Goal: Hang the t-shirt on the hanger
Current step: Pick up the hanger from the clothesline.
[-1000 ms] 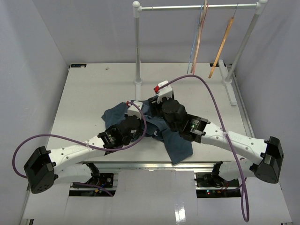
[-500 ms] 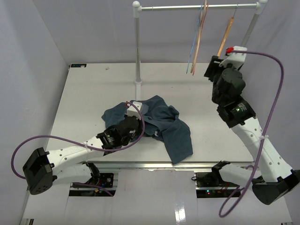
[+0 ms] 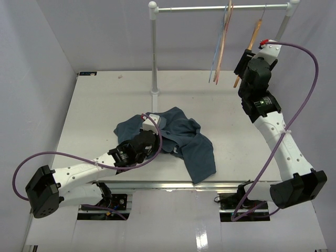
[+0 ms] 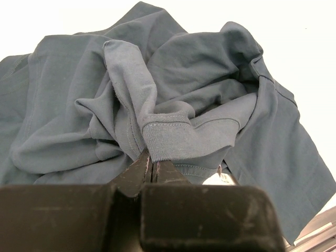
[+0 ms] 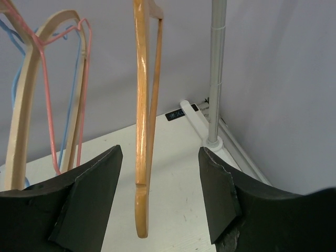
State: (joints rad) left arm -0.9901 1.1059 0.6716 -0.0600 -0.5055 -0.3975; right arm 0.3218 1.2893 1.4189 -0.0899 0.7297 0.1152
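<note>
Near the middle of the worktop [image 3: 105,100], toward its near edge: the t-shirt [image 3: 194,147], crumpled, long axis slanting from left-centre to the near right, one flap pointing at the near edge; left pincer [image 4: 152,165] clenched on a fold. Far right corner: the hanger [image 5: 140,131], bare, hung on the rail [image 3: 210,8], seen edge-on, long axis steeply downward; right pincer [image 5: 160,152] released, jaws either side, not touching. Progress, as judged: early; hanger to be fetched, shirt to be threaded on.

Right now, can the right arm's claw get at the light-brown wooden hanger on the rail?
Probably yes: the right claw is open and the light-brown wooden hanger hangs just ahead, in line with its gap, nothing between.
</note>
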